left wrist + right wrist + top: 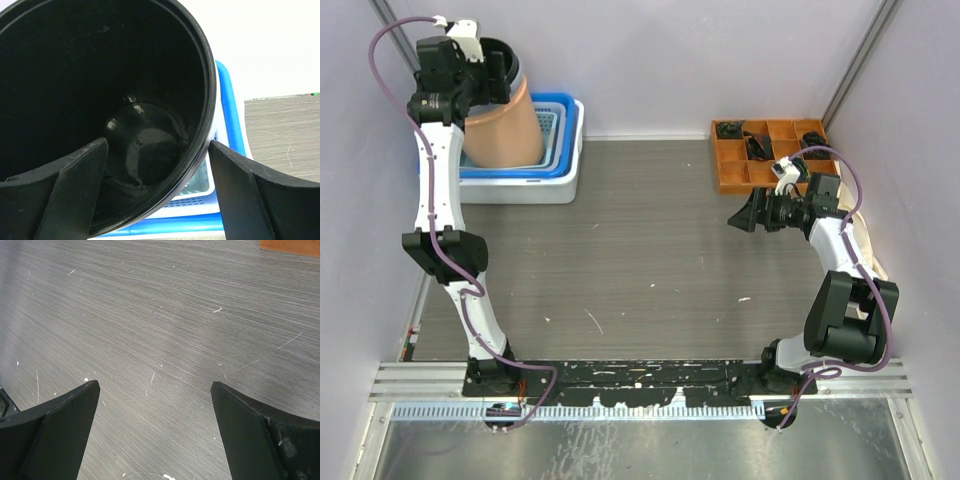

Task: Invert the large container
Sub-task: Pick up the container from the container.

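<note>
2 arms, only the left is on the job: the left pincer (157,145) is spread wide at the mouth of the large container (506,125). 1 finger (75,185) is down inside the black interior and the other finger (255,195) is outside, with the rim wall between them, close to the outer one and not clamped as far as I can see. Container sits mouth-up, maybe leaning a bit, in the blue basket (563,104), which is nested in the white tub (560,188) at the far-left corner of the desk (650,260). Right pincer (155,385) is spread too, holding nothing, over bare desk near the orange parts tray (735,170), well apart from the action. Risks, my read: the grip would be on 1 thin wall of a big smooth vessel, so once lifted and rotated it could pivot in the pinch or slip out and drop. A shallow bite on the rim lip could pop off. Its base is seated in the basket, so lifting may drag the basket along or tip the stack. Back and side walls are near, so there is little swing room and a knock there could jar it loose. Setting it down over the basket instead of open desk could leave it crooked on the basket rim.
</note>
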`<state>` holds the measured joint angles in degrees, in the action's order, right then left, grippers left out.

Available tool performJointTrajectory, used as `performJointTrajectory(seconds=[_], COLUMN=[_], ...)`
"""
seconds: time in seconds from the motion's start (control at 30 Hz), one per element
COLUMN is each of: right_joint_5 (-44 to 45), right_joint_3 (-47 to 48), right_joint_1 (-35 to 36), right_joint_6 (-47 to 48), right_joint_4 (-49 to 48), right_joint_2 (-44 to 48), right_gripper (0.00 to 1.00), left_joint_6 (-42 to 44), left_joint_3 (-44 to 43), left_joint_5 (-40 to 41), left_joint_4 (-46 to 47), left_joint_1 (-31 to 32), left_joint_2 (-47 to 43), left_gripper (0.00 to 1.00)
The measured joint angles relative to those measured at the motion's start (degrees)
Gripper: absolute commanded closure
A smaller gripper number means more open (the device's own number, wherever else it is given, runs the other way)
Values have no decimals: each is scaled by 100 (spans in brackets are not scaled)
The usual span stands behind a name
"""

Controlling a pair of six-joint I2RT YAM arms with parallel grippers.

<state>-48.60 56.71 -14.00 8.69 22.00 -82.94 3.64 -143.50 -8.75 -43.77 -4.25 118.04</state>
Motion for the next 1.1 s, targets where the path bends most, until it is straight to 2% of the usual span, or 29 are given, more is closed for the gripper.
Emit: performJointTrajectory(seconds=[0.13,0.27,0.47,0.53,0.63,0.73,1.03,1.1], right_joint_5=[0,0,2,2,7,7,7,7], right_joint_3=[0,4,9,9,11,22,35,39], right_joint_1=[0,0,0,0,0,0,0,0], right_joint_6=[4,11,26,28,42,48,52,59], right_joint_4=[2,9,35,35,39,42,48,52], right_joint_2=[0,-26,-44,-48,-74,-101,-111,-111], right_gripper=[0,0,0,0,0,0,0,0], left_joint_6=[-2,22,31,118,175,210,695,852], left_joint_3=[122,138,136,125,116,68,-258,-258], left_joint_5=[114,133,55,-39,-293,-48,-2,111], left_joint_4=[90,125,164,160,127,63,-422,-487], left_joint_1=[7,28,70,101,199,273,428,514], left_joint_2=[0,0,0,0,0,4,116,116], left_gripper=[21,32,70,98,100,100,100,92])
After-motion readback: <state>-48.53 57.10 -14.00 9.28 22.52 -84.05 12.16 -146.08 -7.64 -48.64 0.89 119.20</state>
